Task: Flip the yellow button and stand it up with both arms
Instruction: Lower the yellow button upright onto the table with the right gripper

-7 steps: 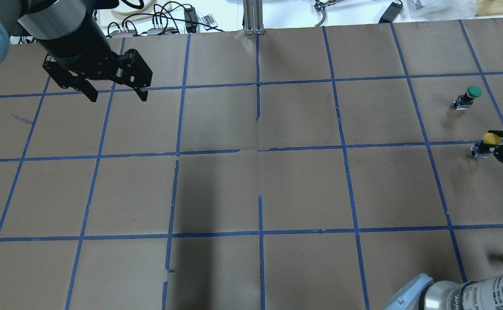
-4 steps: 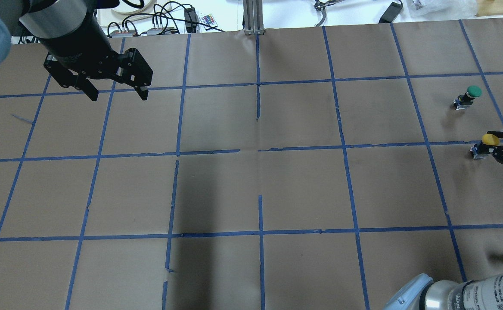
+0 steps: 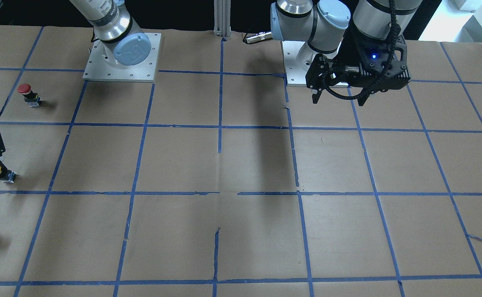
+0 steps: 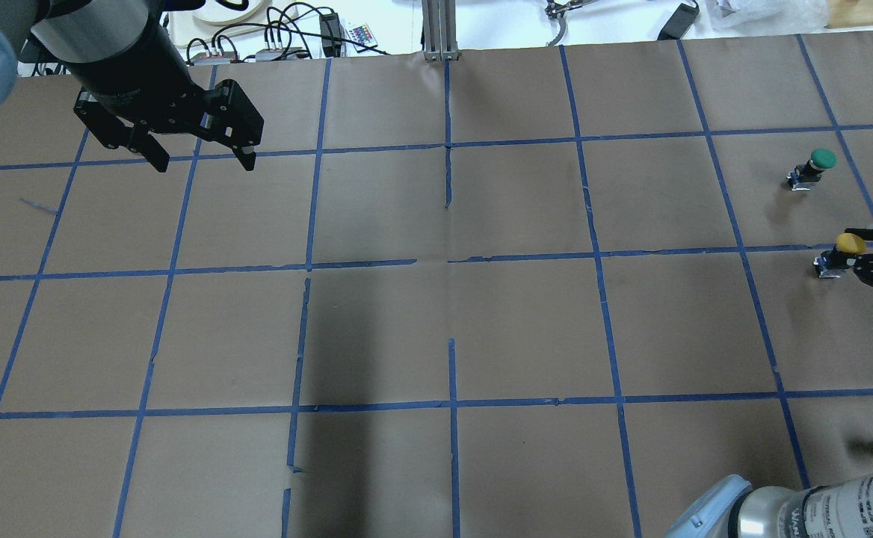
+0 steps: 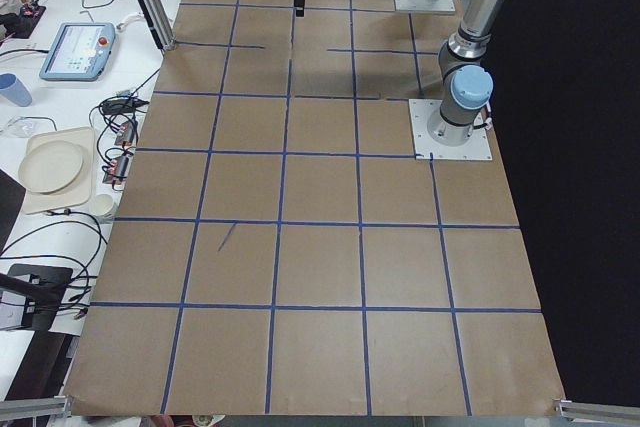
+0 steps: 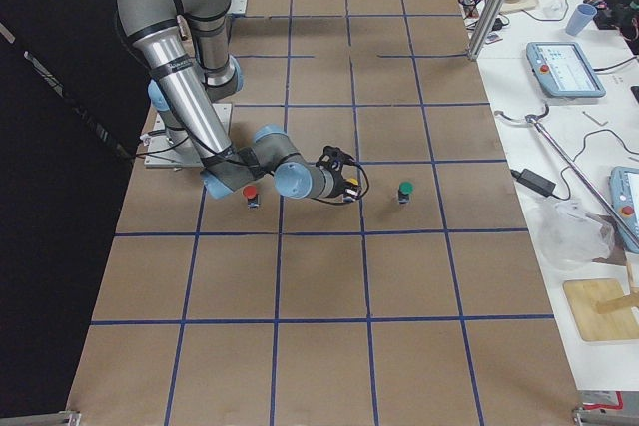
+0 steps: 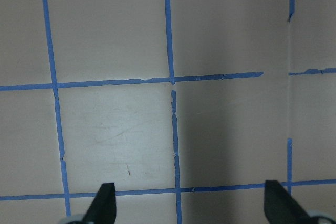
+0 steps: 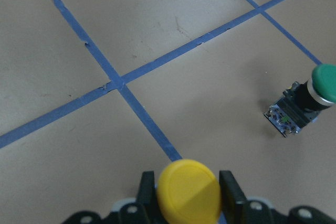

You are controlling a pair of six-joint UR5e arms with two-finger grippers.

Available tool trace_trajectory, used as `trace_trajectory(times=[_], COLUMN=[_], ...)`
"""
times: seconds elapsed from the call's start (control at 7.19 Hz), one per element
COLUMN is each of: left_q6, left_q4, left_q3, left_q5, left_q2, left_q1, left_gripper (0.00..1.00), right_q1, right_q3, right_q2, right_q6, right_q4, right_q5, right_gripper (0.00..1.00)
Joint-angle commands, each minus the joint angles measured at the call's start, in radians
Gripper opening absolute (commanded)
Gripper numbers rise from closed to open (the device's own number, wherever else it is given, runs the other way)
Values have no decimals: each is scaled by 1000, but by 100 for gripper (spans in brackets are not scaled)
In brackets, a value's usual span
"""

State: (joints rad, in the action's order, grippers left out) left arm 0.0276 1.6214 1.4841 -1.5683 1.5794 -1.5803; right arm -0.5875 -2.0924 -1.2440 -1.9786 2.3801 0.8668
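Straddling the yellow button [image 8: 189,191], right gripper [image 8: 186,182] clamp can't be told; loose cap pinch risks slipping mid-flip; left gripper [image 4: 203,166] spread.

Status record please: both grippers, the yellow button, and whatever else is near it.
left gripper: open, hovering over bare paper, far from the buttons
right gripper: low, fingers flanking the yellow button's cap; grip unconfirmed
yellow button: on the table, in line between the green button and the red button
flip: done
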Motion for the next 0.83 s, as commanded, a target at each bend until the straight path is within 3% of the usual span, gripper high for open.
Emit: trace_trajectory(times=[0.0, 0.42, 0.7], left_q6=[-2, -2, -2], left_q4=[0, 0, 0], left_q3=[-7, -10, -15], left_q5=[-1, 1, -2], left_q2=[2, 5, 4], left_q1=[0, 0, 2], left_gripper=[100, 100, 100], right_q1=[0, 0, -2], right_q3=[0, 3, 6], right_q2=[1, -11, -46], right_q6=[4, 30, 157], right_q4=[1, -2, -1], right_q5=[3, 12, 44], right_gripper=[69, 78, 85])
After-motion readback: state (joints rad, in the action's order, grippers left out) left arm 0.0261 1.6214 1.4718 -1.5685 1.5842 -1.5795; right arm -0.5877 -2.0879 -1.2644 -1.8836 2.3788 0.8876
